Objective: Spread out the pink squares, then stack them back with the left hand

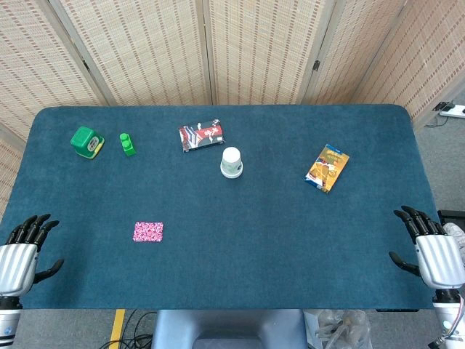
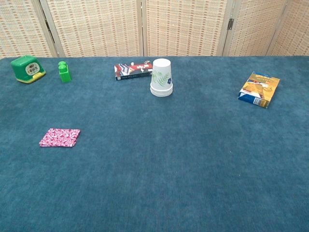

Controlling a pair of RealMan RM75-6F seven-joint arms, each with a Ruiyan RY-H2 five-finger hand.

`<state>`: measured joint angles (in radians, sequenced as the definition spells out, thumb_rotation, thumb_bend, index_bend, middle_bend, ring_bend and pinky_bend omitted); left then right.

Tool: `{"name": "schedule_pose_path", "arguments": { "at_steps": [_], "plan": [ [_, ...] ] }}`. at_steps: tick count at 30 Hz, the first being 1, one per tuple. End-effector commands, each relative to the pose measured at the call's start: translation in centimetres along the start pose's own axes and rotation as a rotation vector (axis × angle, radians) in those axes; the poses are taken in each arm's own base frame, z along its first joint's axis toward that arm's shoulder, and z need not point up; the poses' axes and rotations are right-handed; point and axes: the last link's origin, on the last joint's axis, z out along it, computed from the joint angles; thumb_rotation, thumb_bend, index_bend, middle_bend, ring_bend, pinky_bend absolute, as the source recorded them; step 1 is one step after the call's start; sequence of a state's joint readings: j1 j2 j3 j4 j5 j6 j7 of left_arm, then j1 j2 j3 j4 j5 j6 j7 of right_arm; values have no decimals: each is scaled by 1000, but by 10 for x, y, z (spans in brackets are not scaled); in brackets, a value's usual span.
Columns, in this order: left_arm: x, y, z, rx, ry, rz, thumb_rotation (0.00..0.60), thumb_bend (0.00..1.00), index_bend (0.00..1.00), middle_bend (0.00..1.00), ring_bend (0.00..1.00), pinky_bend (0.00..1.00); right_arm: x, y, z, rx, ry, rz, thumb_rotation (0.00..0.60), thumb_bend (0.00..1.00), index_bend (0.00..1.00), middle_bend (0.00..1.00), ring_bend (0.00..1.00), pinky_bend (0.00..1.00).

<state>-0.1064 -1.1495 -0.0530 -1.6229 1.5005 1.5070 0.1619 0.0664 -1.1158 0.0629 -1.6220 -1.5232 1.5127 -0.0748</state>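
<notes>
The pink squares [image 1: 148,232] lie as one flat patterned stack on the blue table cloth, left of centre; the chest view shows the same pink stack [image 2: 60,137] at its left. My left hand [image 1: 22,251] hovers at the table's near left corner, fingers apart, holding nothing, well left of the stack. My right hand [image 1: 432,247] is at the near right corner, fingers apart and empty. Neither hand appears in the chest view.
At the back left stand a green box [image 1: 87,142] and a small green toy block. A dark red packet [image 1: 201,136] and a stack of upturned paper cups [image 1: 231,162] are mid-table. An orange snack box [image 1: 327,168] lies right.
</notes>
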Motion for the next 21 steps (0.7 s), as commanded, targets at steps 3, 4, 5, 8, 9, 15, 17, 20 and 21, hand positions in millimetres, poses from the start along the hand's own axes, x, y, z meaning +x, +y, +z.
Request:
{"name": "schedule_pose_path", "arguments": {
  "at_steps": [3, 4, 5, 8, 9, 15, 17, 20, 21],
  "plan": [
    [0, -1, -1, 6, 9, 7, 600, 213, 231, 159, 121, 207, 0, 1, 0, -1, 3, 6, 600, 214, 163, 180, 162, 284],
    [0, -1, -1, 7, 10, 6, 600, 213, 231, 159, 121, 207, 0, 1, -1, -2, 2, 8, 600, 214, 163, 181, 162, 284],
    [1, -1, -1, 8, 11, 6, 600, 213, 231, 159, 121, 207, 0, 2, -1, -4, 3, 10, 600, 214, 163, 181, 162, 284],
    [2, -2, -2, 11, 23, 7, 600, 213, 232, 159, 121, 206, 2, 3, -3, -6, 8, 19, 600, 214, 163, 181, 162, 284],
    [3, -2, -2, 11, 27, 7, 600, 213, 233, 159, 121, 206, 2, 3, -4, -6, 11, 20, 600, 214, 163, 181, 162, 284],
    [4, -8, 3, 3, 51, 4, 600, 213, 269, 178, 171, 215, 8, 7, -5, -6, 33, 19, 600, 214, 163, 183, 162, 284],
    [6, -9, 5, -4, 49, 7, 600, 213, 270, 195, 192, 226, 11, 8, -5, -2, 45, 17, 600, 214, 163, 183, 162, 284],
    [7, -7, 7, -17, 48, 16, 600, 213, 281, 249, 248, 264, 14, 7, -4, 4, 59, 18, 600, 216, 163, 186, 162, 284],
    [7, -6, 7, -25, 46, 15, 600, 213, 290, 271, 270, 290, 14, 7, -4, 4, 61, 19, 600, 217, 163, 188, 162, 284]
  ]
}}
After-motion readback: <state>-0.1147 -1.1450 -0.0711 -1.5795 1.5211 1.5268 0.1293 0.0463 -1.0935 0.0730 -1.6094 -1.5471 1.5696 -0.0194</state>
